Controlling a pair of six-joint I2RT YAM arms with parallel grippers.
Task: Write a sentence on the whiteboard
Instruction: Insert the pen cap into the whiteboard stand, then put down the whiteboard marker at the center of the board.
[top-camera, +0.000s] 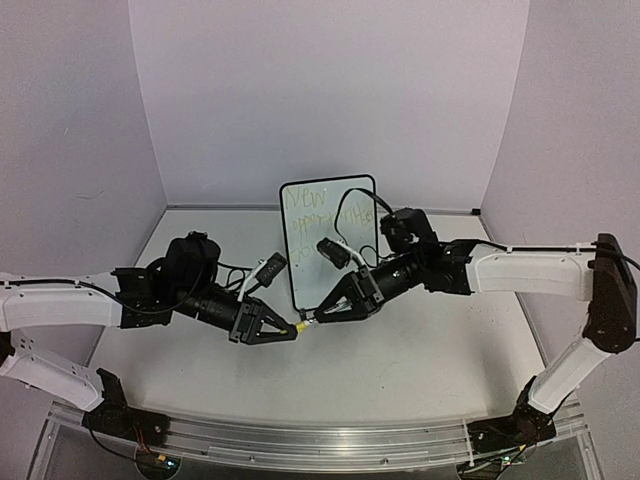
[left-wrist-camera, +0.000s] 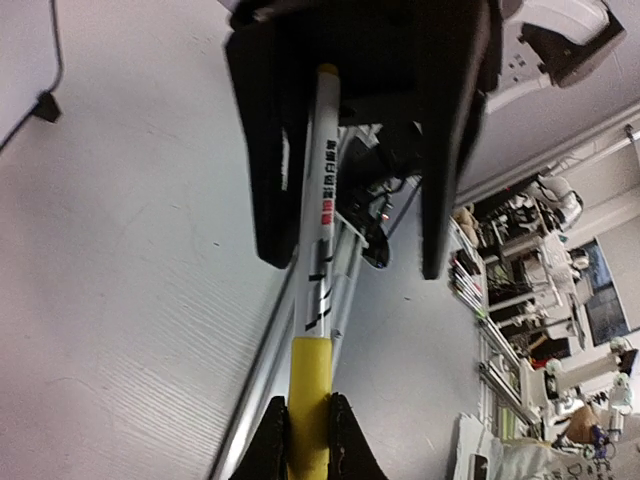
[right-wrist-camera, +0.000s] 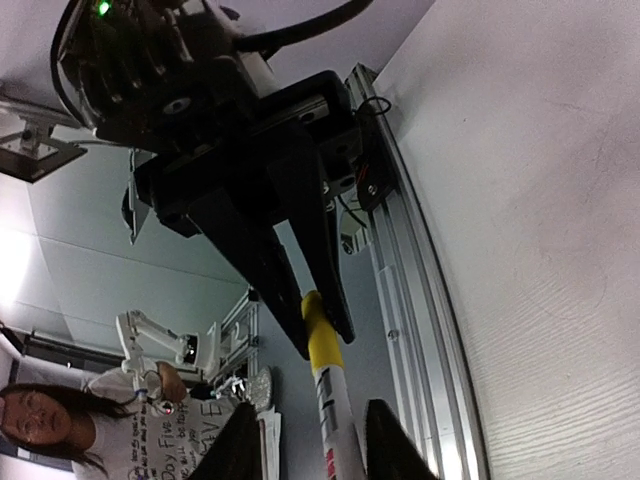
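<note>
Surface: white table (top-camera: 420, 360), faint grain, matte.
Near edge: aluminium rail (top-camera: 300, 442) along the table's width.
Standing on it: whiteboard (top-camera: 305, 262), upright, rear centre.
Contact: apparently on small black feet; lower edge partly hidden.
Mounted at rail: left arm base (top-camera: 110, 412), right arm base (top-camera: 515, 428).

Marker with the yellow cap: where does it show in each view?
Top external: marker low centre, below the whiteboard.
Left wrist: marker down the centre.
Right wrist: marker at bottom centre.
Shared landmark: metal rail along the near edge.
</note>
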